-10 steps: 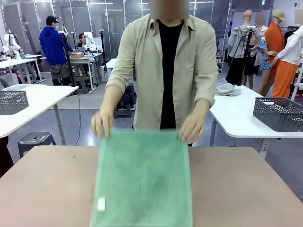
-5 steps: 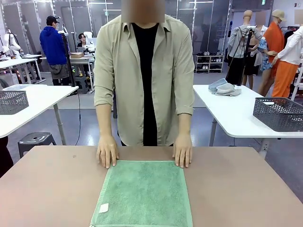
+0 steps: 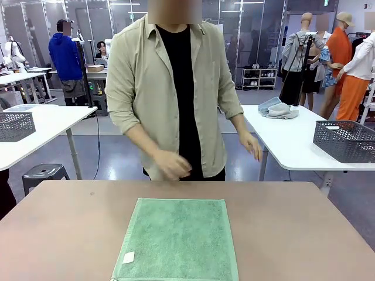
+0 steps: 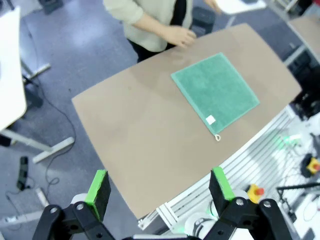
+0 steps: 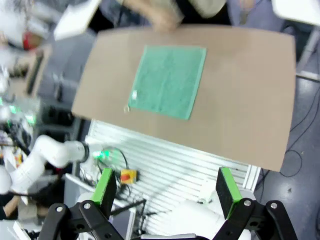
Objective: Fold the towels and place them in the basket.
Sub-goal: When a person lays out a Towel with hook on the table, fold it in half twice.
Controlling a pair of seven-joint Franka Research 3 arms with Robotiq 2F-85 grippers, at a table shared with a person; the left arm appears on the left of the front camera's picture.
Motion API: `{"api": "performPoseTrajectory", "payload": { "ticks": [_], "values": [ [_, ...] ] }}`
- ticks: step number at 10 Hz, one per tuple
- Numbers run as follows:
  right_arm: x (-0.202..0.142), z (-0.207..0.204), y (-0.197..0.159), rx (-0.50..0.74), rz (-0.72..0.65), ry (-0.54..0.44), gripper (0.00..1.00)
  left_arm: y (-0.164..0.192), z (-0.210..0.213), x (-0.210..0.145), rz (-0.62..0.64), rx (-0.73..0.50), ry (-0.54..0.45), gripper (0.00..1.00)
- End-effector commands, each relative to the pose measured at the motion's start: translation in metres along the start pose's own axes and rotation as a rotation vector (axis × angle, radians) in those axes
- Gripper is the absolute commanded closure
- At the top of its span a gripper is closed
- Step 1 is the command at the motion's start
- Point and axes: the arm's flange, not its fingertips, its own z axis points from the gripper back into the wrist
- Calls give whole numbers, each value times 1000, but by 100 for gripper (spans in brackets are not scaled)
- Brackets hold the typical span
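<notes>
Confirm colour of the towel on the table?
Towel is mint green, small white label; best in front view.

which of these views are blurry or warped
Front view: green towel crisp, the person's hand motion-blurred. Left wrist view: sharp, but the wide lens bows the table edges. Right wrist view: soft all over, smeared towards the top.

The green towel [image 3: 177, 240] is matt, nubby terry cloth with a small smooth white label [image 3: 126, 256] near one corner. Under the towel, the table [image 3: 293, 234] has a smooth, matt brown top. Beyond the towel, the person's shirt [image 3: 137, 88] is plain matt cloth.
</notes>
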Motion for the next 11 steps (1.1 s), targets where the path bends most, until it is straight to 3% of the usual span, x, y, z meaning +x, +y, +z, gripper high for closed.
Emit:
{"api": "performPoseTrajectory", "payload": {
  "ticks": [1, 4, 7, 10, 11],
  "values": [
    [-12, -43, 21, -53, 211, 159, 0, -44, -30, 14, -199, -64, 31, 0],
    [-36, -99, 40, -30, 493, 315, 0, -106, -77, 12, -487, -166, 89, 0],
    [-53, -146, 44, 13, 710, 426, 0, -148, -121, -14, -782, -288, 109, 0],
    [-56, -158, 42, 35, 733, 450, 0, -157, -132, -32, -840, -294, 46, 0],
    [-55, -156, 50, 42, 711, 458, 0, -160, -131, -20, -814, -319, 126, 0]
  ]
}}
